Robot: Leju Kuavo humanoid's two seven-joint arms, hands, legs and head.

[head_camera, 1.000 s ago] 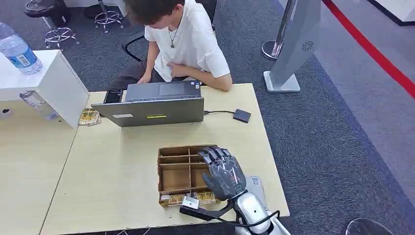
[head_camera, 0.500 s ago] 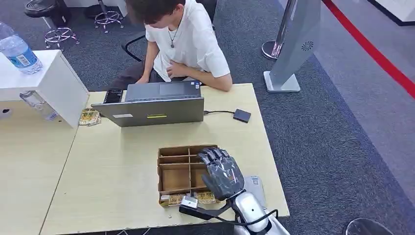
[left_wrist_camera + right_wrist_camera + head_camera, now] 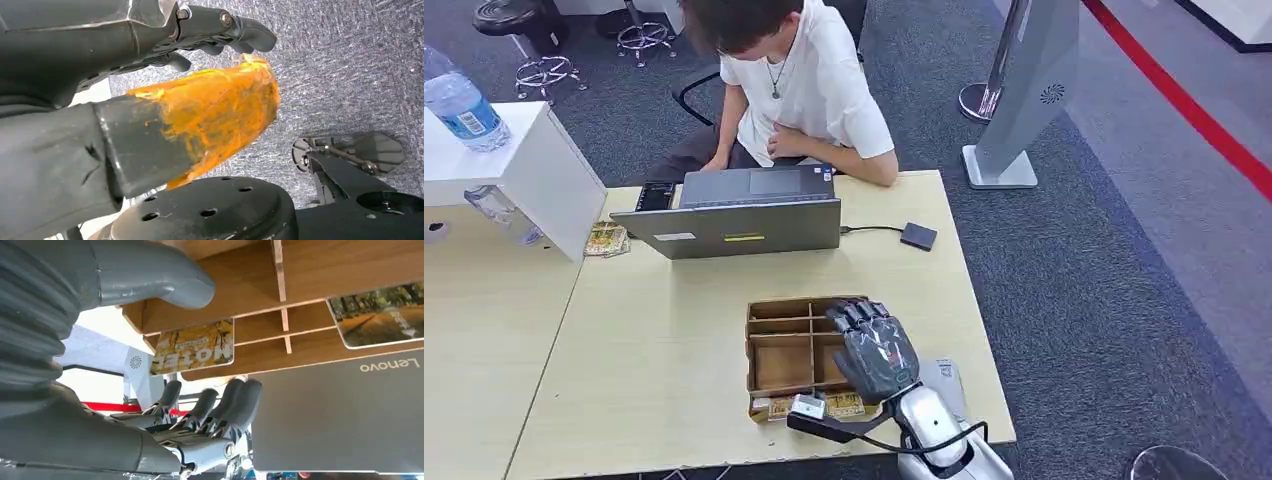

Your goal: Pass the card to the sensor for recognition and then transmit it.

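Brown compartment box sits on my table with my right hand over its right side, fingers apart and holding nothing, shifted slightly left and farther from me than a second ago. Cards lie in the box's near row; one shows just beyond the thumb. Left hand hangs over carpet, grip state I can't tell.

Count, head view: one wooden divided tray; one open laptop; one small black sensor box on a cable; two water bottles; one person seated. Right wrist view: two cards visible at the tray. Stools: two.
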